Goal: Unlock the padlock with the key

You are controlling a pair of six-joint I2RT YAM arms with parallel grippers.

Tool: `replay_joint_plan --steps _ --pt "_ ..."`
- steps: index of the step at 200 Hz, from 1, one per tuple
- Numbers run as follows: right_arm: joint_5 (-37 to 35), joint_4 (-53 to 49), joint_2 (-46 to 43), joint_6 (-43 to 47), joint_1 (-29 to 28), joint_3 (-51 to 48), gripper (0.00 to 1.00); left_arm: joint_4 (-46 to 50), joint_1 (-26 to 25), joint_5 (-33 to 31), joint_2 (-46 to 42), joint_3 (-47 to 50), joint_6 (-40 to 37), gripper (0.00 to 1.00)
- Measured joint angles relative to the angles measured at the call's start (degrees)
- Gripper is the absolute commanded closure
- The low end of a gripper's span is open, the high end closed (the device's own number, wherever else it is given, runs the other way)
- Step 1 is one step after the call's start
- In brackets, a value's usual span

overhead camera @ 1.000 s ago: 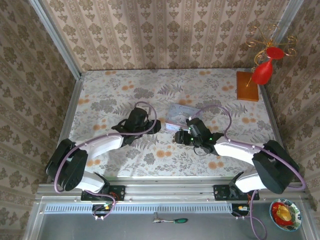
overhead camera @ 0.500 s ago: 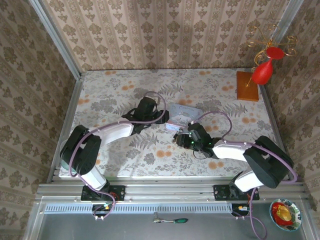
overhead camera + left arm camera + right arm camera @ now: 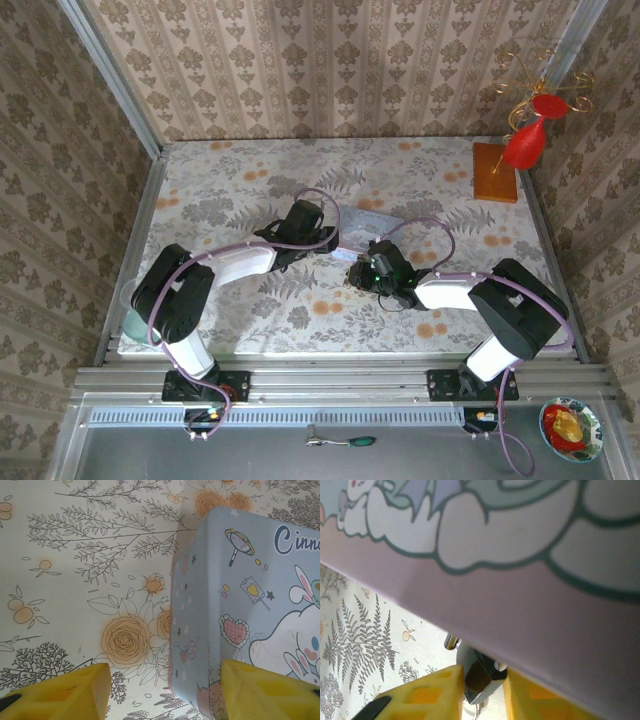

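The right gripper (image 3: 481, 692) is pinched down narrow, its yellow fingers (image 3: 447, 682) clamping the padlock (image 3: 479, 676) between the tips. The padlock shows as a dark, blocky body with a bright bit of metal poking out just ahead. The side of the pale blue tin (image 3: 240, 595) looms right above that grip, very close. The left gripper (image 3: 162, 695) is spread wide and straddles the tin's near corner, with one tip over the flowered table (image 3: 75, 580) and the other over the cartoon lid.
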State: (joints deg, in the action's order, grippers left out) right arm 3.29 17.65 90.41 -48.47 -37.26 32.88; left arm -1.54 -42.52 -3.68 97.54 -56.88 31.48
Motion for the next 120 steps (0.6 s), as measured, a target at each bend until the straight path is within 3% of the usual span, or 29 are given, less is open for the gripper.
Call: replay_joint_plan --steps 70,120 --pt "1.3 2.7 0.0 -3.9 1.2 -0.5 0.85 -3.3 -1.0 -1.6 -0.6 2.3 1.1 0.42" --pt "1.5 6.0 0.5 -4.9 1.6 -1.3 0.70 -4.3 -2.1 -3.5 -1.3 3.6 3.2 0.42"
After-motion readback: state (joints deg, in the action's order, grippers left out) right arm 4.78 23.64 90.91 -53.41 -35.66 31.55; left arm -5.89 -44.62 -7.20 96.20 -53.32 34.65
